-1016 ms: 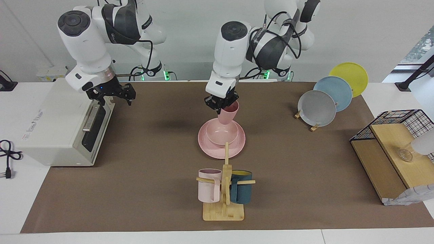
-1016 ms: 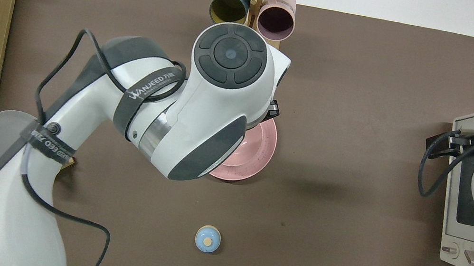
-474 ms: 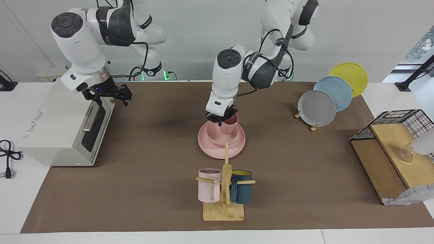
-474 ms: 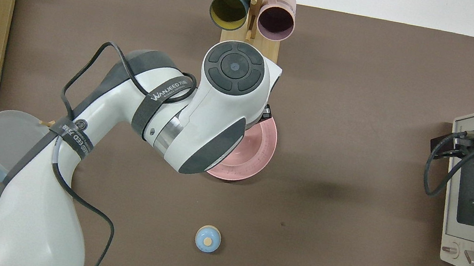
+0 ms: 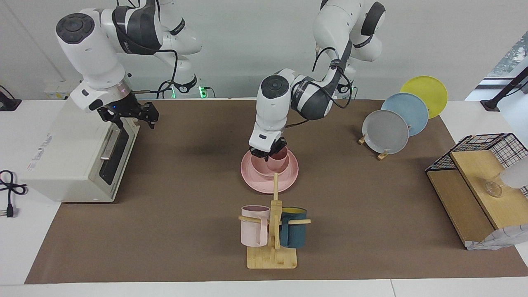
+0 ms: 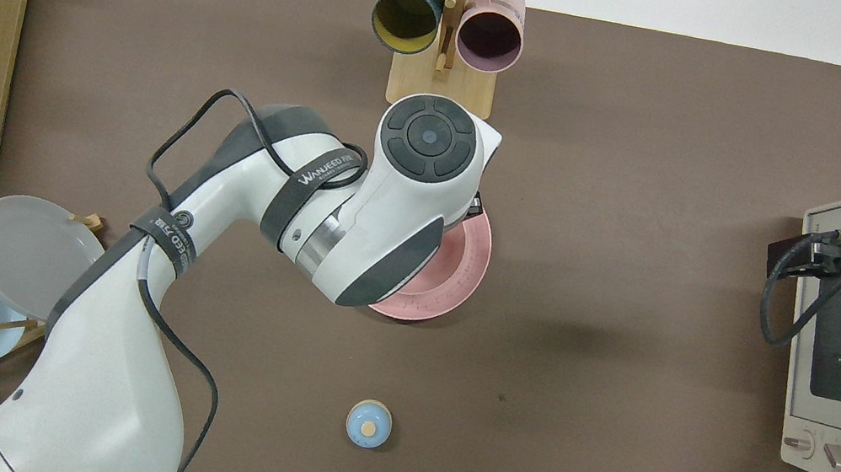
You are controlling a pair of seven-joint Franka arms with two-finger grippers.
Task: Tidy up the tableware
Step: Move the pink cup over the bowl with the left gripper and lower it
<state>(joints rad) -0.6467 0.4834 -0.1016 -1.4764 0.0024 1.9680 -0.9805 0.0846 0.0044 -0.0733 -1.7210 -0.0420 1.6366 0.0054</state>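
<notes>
The pink plate lies mid-table with the pink bowl on it. My left gripper is shut on the rim of the small pink cup, which stands low inside the bowl. In the overhead view my left arm covers the cup and bowl, and only part of the plate shows. My right gripper waits open and empty, over the front of the toaster oven.
A wooden mug rack with a pale pink mug and a dark teal mug stands farther from the robots than the plate. Grey, blue and yellow plates stand in a rack toward the left arm's end, beside a wire-and-wood shelf. A small blue knob sits nearer to the robots.
My left gripper has come down with the pink cup, from above the bowl to inside it. My right gripper has drifted slightly toward the toaster oven.
</notes>
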